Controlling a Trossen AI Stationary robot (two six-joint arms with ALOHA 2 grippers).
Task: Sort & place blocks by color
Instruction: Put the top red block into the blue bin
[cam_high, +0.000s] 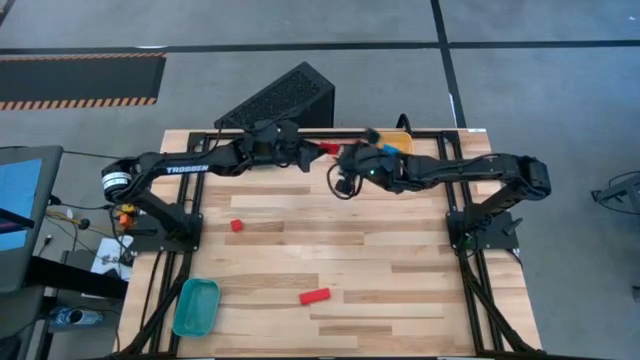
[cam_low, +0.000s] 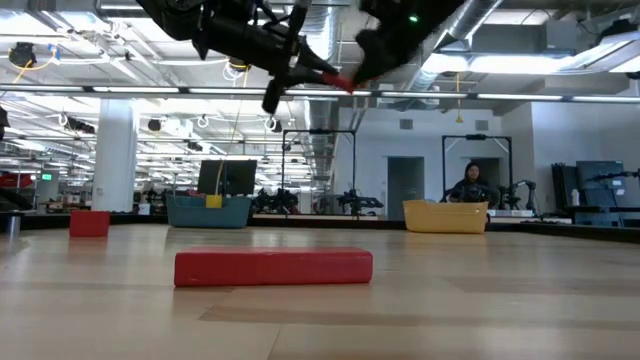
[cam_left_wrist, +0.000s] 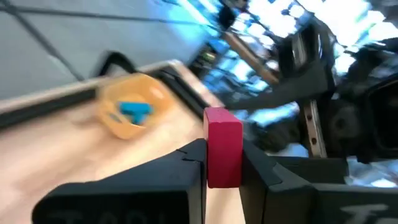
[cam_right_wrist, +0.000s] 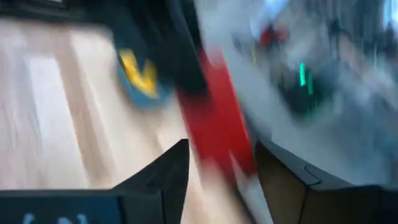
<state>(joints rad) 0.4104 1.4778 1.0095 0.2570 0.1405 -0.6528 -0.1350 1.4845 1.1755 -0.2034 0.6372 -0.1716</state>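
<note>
From above, you see both arms stretched toward each other over the far edge of the counter (cam_high: 330, 250), the left tool (cam_high: 318, 149) and right tool (cam_high: 347, 152) almost meeting around a red bar (cam_high: 328, 149) held in the air. A small red cube (cam_high: 237, 225) lies on the counter's left middle, a second red bar (cam_high: 314, 296) near the front, the teal bin (cam_high: 195, 306) at the front left corner and the orange bin (cam_high: 397, 142) at the far edge behind the right arm. At counter height, you see that second red bar (cam_low: 273, 267) lying flat up close, with both tools raised high overhead. Your left wrist view shows the left tool (cam_left_wrist: 222, 163) clamped on the red bar (cam_left_wrist: 222, 146), upright between its fingers (cam_left_wrist: 189, 165). Your right wrist view shows the right tool (cam_right_wrist: 217, 162) with fingers parted, the red bar (cam_right_wrist: 217, 127) passing between them.
</note>
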